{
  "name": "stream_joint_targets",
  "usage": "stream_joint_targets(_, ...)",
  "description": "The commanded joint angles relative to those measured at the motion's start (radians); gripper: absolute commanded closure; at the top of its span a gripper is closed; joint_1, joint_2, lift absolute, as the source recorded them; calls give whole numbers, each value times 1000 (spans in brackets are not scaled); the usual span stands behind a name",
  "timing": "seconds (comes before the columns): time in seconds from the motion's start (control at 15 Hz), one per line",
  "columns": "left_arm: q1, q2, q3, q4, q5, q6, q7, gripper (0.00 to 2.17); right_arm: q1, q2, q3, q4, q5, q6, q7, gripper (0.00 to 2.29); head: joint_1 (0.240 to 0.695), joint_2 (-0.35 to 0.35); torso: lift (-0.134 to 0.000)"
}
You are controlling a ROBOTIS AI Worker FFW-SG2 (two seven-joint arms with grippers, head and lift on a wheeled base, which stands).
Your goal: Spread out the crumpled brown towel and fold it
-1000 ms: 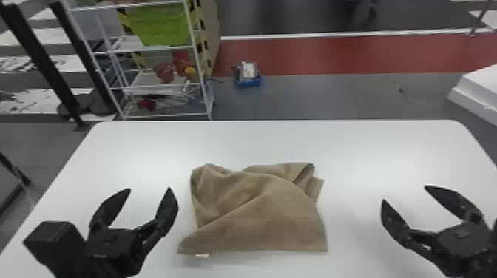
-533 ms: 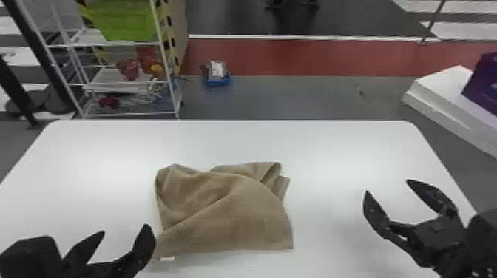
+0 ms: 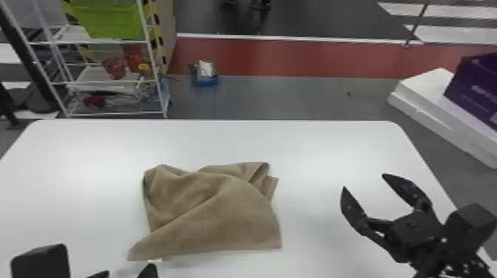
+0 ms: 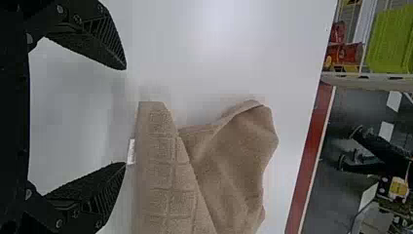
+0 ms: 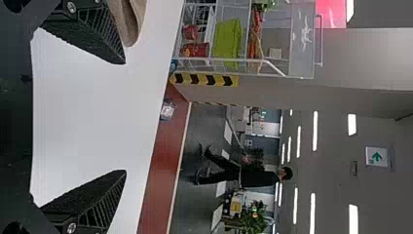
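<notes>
In the head view my left gripper (image 3: 124, 273) is at the bottom edge, close to the near-left corner of the brown towel (image 3: 218, 214). The towel lies crumpled on the white table, a diagonal fold across it and its far-right corner bunched up. My right gripper (image 3: 364, 181) stands open to the towel's right, apart from it. In the left wrist view my left gripper (image 4: 125, 116) is open, its fingers spread near the towel edge (image 4: 160, 195) with a small white tag. In the right wrist view my right gripper (image 5: 125, 117) has nothing between its fingers; part of the towel (image 5: 134, 19) lies beyond one finger.
The white table (image 3: 111, 136) reaches past the towel on its far side. Beyond it stand a wire shelf (image 3: 118, 111) with a green bin (image 3: 111, 18), a small blue tray (image 3: 205, 80) on the floor, and a purple box (image 3: 477, 88) on a white block at the right.
The head view has swung toward the right, so table and towel sit farther left. My left gripper has dropped lower, mostly out of the head view. Both grippers remain open.
</notes>
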Motion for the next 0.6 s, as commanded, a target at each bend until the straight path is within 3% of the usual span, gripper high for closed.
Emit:
stream_joint_targets(0.0, -33, -3, 3, 42, 1, -17, 3, 211, 5, -2, 2, -10, -1, -3, 0, 83, 695, -46, -124)
stream_joint_targets(0.53, -119, -3, 25, 149, 2, -66, 19, 211, -2, -2, 8, -21, 11, -3, 0, 83, 695, -17, -124)
